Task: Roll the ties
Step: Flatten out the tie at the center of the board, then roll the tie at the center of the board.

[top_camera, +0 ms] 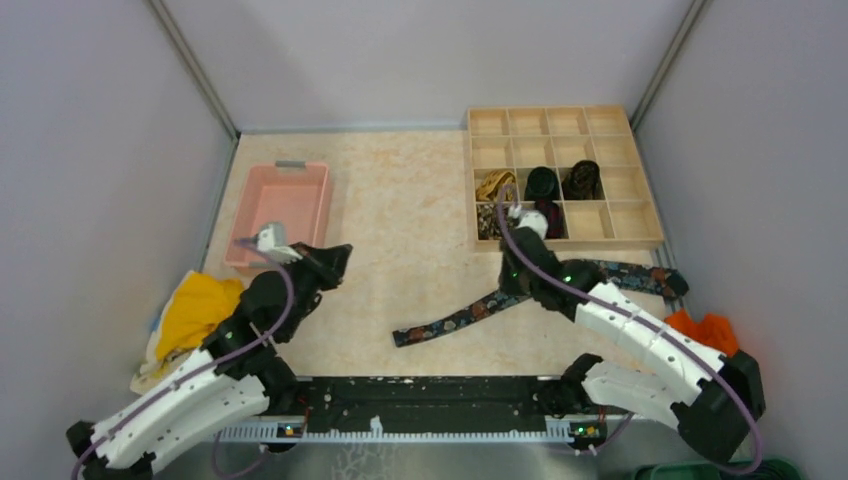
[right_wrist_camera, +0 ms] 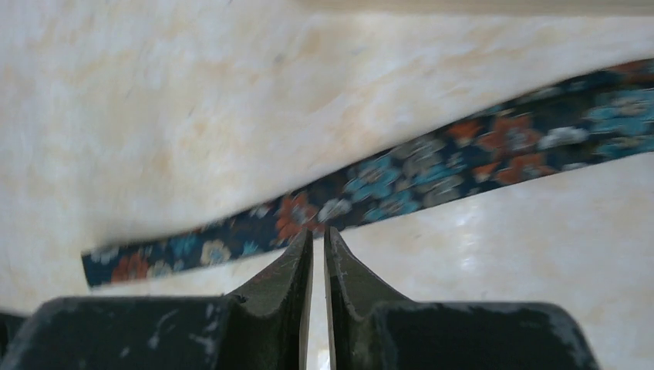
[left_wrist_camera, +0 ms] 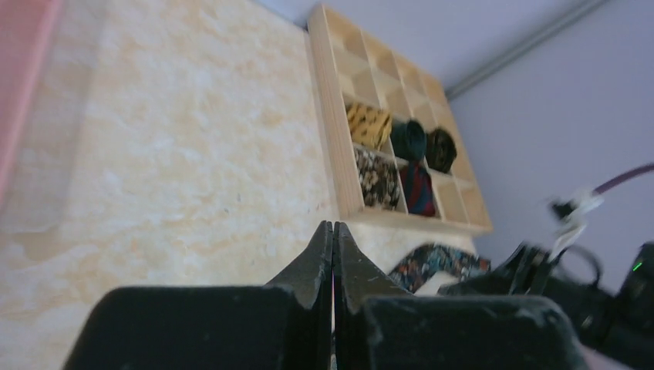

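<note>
Though five ties sit coiled in the wooden tray, one floral tie lies unrolled on the table just in front of it. It is a dark strip with orange and teal flowers, running from its narrow end at centre toward the right side, partly under the right arm.

Coils, near row, from the left: paisley tie, then red-black tie. Next row back: gold tie, black-green tie, and a dark brownish tie. Each has its own compartment.

Right end effector: fingers drawn together with only a sliver between them, tips at the near edge of the floral tie. No cloth seen between them; cannot tell if they touch the fabric.

Left end effector: fingers pressed closed, holding nothing, well apart from the floral tie and near the front corner of the pink bin.

Table margins: yellow cloth bunched beside the left arm, orange cloth beside the right arm.
</note>
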{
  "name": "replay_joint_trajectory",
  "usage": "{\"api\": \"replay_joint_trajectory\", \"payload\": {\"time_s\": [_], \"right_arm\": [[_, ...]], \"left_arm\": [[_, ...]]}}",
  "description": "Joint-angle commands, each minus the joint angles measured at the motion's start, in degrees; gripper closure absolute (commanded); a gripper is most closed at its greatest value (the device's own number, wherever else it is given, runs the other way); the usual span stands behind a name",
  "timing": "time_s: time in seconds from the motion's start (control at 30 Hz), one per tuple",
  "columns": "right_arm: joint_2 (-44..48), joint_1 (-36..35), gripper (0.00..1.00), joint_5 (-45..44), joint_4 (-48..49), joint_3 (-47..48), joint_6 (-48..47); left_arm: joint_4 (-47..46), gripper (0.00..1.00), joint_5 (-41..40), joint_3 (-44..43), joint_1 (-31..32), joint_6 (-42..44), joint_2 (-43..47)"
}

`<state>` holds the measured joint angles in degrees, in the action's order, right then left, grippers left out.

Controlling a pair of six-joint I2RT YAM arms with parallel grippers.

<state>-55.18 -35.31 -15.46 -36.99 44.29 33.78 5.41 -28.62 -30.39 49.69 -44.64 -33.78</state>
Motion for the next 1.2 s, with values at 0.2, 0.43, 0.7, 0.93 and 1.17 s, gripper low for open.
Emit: {"api": "replay_joint_trajectory", "payload": {"time_s": [0.2, 0.43, 0.7, 0.93, 1.17], "right_arm": [[-25.0, -32.5, 0.81, -5.7, 1.2, 12.7, 5.1], [-41.9, -40.4, 0.62, -6.8, -1.9, 29.1, 3.5], [-51.9, -42.2, 0.60, -4.4, -3.6, 36.8, 4.4], [-58.0, -42.3, 0.62, -6.1, -7.3, 40.2, 6.3], [-59.7, -42.2, 0.87, -5.9, -8.1, 40.0, 8.0]], "left_arm": [[37.4, 0.97, -26.9, -19.9, 0.0, -5.4, 3.7], [37.9, 0.96, -21.4, -20.8, 0.0, -4.4, 6.1], [44.1, 0.93, -25.3, -22.5, 0.0, -6.2, 10.3], [45.2, 0.91, -25.9, -21.8, 0.0, -5.2, 14.9], [43.9, 0.91, -25.0, -20.9, 0.1, -4.0, 17.1]]}}
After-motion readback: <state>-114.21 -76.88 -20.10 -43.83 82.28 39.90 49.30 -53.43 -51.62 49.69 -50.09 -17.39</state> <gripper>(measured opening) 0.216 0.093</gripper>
